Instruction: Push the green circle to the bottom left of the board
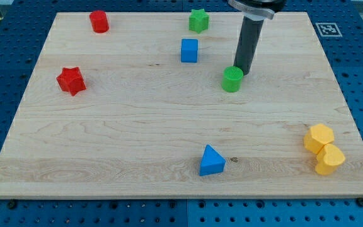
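The green circle [232, 79] is a short green cylinder standing on the wooden board [137, 132], right of centre in the upper half. My tip [242, 72] comes down from the view's top and rests just to the upper right of the green circle, touching or nearly touching its edge.
A green star [198, 20] and a blue cube [189, 50] lie to the upper left of the green circle. A red cylinder [99, 21] and a red star [70, 81] are on the left. A blue triangle [212, 161] sits at bottom centre. Two yellow blocks [323, 149] are at the bottom right.
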Tool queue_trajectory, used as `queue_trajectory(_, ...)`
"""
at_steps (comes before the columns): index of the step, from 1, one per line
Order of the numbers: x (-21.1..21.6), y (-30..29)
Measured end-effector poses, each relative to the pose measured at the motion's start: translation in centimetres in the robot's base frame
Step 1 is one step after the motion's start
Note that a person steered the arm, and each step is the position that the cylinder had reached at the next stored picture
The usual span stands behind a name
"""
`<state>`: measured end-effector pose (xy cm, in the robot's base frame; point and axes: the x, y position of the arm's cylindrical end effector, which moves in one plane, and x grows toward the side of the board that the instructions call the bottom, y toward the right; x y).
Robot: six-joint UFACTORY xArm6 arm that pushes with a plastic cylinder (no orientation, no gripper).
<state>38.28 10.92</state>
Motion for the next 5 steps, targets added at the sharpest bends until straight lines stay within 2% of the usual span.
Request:
queue_trajectory(3, 5.8, -2.1)
queue_trajectory(5, 6.8, -5.9)
